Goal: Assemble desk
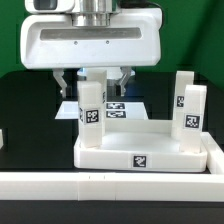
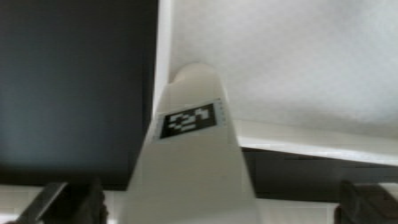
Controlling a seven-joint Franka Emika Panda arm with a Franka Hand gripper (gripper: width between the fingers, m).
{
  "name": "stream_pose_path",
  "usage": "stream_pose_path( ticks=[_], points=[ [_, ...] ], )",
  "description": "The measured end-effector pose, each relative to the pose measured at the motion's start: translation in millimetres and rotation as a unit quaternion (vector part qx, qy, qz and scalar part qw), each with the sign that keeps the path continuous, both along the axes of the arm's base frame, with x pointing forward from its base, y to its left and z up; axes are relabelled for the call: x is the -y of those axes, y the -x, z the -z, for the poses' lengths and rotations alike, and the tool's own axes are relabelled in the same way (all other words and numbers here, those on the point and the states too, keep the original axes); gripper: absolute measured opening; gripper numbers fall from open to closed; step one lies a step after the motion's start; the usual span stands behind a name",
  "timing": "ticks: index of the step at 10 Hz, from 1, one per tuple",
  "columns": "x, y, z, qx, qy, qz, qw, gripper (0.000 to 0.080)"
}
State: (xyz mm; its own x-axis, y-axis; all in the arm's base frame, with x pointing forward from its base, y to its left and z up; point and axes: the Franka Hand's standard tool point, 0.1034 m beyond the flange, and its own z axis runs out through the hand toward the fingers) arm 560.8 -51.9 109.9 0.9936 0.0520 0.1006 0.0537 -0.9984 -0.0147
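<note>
The desk slab (image 1: 108, 156), white with a raised rim and a tag on its front wall, lies low in the middle of the exterior view. A white leg (image 1: 91, 112) stands upright at its left corner, and a second leg (image 1: 187, 106) stands at its right side. My gripper (image 1: 93, 88) hangs over the left leg, its fingers (image 1: 66, 82) apart on either side of the leg's top. In the wrist view the tagged leg (image 2: 192, 150) rises between my gripper (image 2: 222, 205) fingers (image 2: 71, 202) with gaps on both sides; the slab (image 2: 302, 70) lies behind it.
The marker board (image 1: 122, 108) lies flat on the black table behind the slab. A long white rail (image 1: 100, 186) runs along the front edge. A small white piece (image 1: 2, 140) shows at the exterior view's left edge.
</note>
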Motion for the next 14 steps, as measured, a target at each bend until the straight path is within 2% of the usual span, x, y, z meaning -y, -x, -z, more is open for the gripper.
stream_pose_path(
  ticks=[2, 4, 5, 6, 7, 9, 11, 14],
  points=[
    [5.1, -1.0, -4.1, 0.004, 0.006, -0.04, 0.999, 0.0649],
    [5.3, -0.3, -2.6, 0.002, 0.007, -0.049, 0.999, 0.064],
    [5.3, -0.2, -2.4, 0.002, 0.007, -0.049, 0.999, 0.046],
    [5.4, -0.1, -2.0, 0.002, 0.007, -0.049, 0.999, 0.046],
    [5.4, 0.0, -1.9, 0.002, 0.006, -0.045, 0.999, 0.0287],
    [5.4, 0.0, -1.9, 0.001, 0.005, -0.031, 1.0, 0.0288],
    [5.4, -0.1, -1.8, 0.0, -0.006, 0.064, 0.998, 0.0288],
    [4.2, 0.4, -0.8, -0.003, -0.025, 0.239, 0.971, 0.0288]
  ],
)
